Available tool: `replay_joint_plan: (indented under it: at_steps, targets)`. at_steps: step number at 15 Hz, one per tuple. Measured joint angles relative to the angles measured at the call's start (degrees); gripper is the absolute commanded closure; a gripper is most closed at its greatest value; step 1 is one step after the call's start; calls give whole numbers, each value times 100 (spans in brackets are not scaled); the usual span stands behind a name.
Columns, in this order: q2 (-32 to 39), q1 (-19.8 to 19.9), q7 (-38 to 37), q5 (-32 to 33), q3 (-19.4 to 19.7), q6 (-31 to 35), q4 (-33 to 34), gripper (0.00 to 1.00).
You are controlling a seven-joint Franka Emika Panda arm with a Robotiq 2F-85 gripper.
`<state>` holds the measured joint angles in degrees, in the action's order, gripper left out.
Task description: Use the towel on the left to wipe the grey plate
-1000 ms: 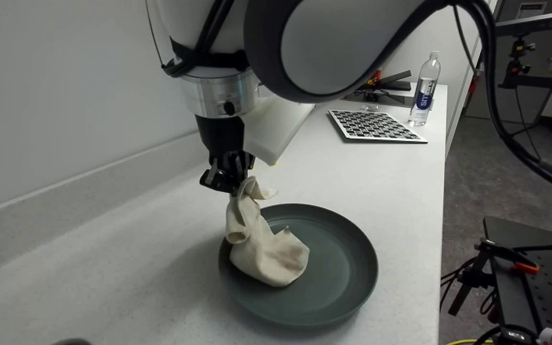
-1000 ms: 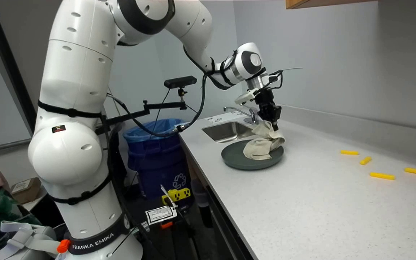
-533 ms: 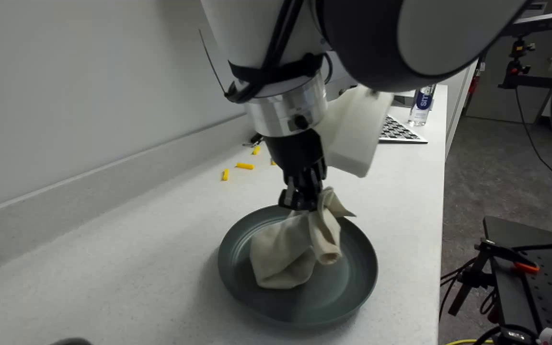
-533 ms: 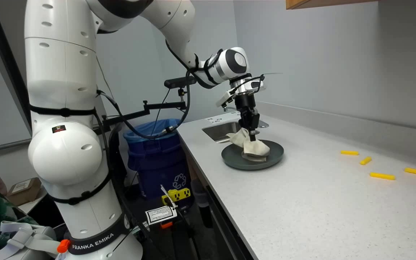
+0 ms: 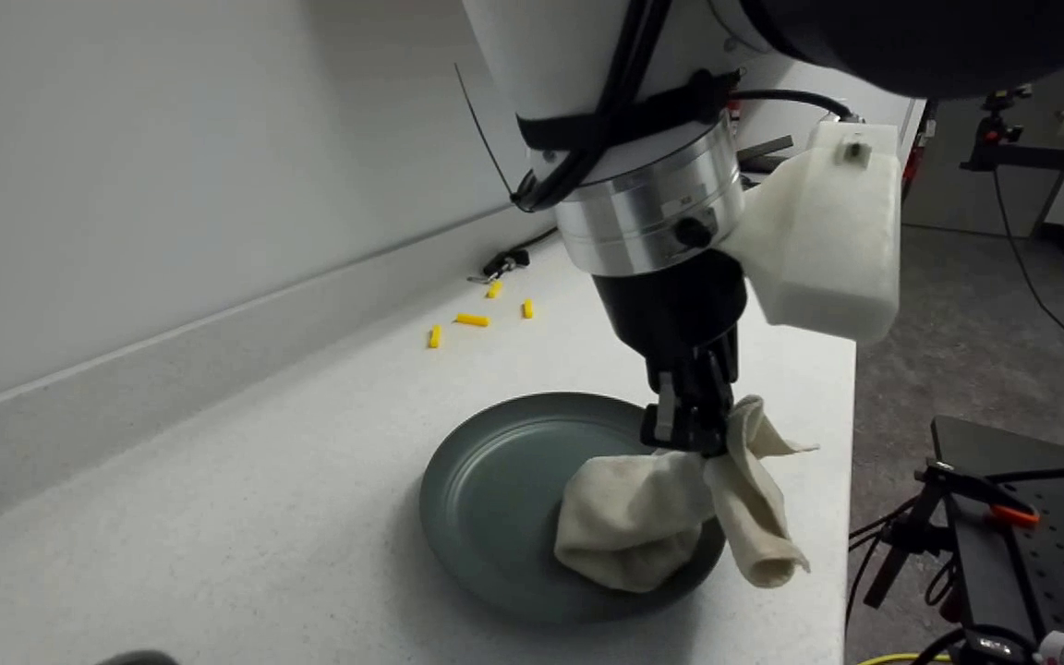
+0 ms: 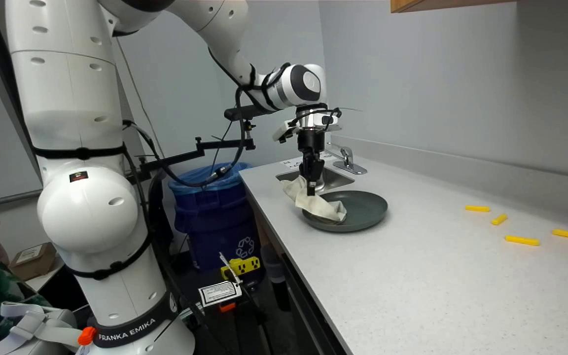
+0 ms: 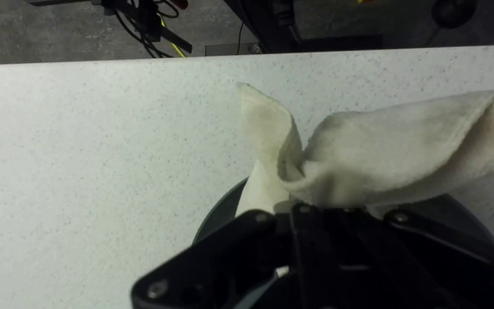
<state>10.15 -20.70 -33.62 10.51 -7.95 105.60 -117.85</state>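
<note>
The towel is matt cloth, slightly rough in the wrist view; the plate looks smooth with a dull sheen, the bench smooth and matt. In an exterior view, at the plate's twelve o'clock, the faucet is glossy metal.

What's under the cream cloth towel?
Part of the round grey-green plate lies beneath the cream cloth towel, whose rolled end hangs past the plate over the white speckled countertop. The plate surface the towel covers can't be seen.

Exterior views, two: look obliquely down, share plate, worktop. Wrist view: close, looks down past claw.
</note>
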Motion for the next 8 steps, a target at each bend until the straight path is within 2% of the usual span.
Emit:
replay_joint_plan:
  at_steps: [2,5,8]
  targets:
    - [-77,49,22,-91,-40,279,-120,99]
    - [-182,110,9,-57,-47,1238,-391,99]
    - [-191,158,-127,506,-29,2251,-549,99]
